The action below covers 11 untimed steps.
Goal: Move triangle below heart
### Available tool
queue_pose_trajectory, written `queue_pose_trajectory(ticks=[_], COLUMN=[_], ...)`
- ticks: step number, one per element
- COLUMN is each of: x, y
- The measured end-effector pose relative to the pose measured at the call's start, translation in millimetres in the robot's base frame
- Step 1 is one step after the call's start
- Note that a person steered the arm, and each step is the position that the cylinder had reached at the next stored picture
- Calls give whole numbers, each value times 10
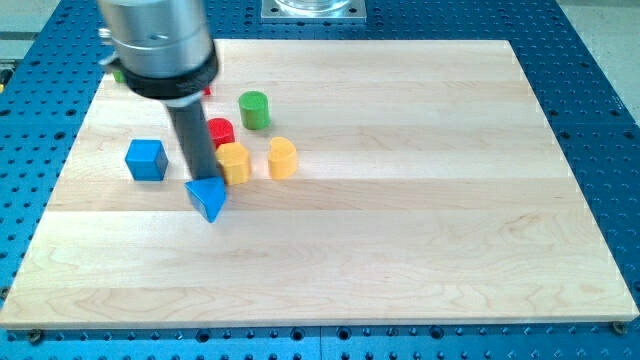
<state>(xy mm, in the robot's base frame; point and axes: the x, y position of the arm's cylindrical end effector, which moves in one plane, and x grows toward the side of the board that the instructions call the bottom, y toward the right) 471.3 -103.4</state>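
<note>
The blue triangle lies on the wooden board at the left of the middle. My tip rests at the triangle's top edge, touching it or nearly so. Two yellow blocks sit just up and right of the triangle: one right beside the rod, the other further right with a rounded, heart-like outline. The one further right is the heart. The triangle is lower than both and to their left.
A red block sits behind the nearer yellow block. A green cylinder stands above it. A blue cube lies to the rod's left. The arm's housing hides part of a green block and a red block at the top left.
</note>
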Motion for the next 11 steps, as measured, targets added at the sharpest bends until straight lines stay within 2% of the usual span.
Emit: queue_pose_trajectory(ticks=[1, 2, 3, 4, 5, 6, 7, 8, 9, 10, 11], x=[182, -98, 312, 442, 303, 69, 14, 438, 386, 227, 724], y=[147, -356, -649, 71, 355, 322, 727, 1096, 1080, 651, 588])
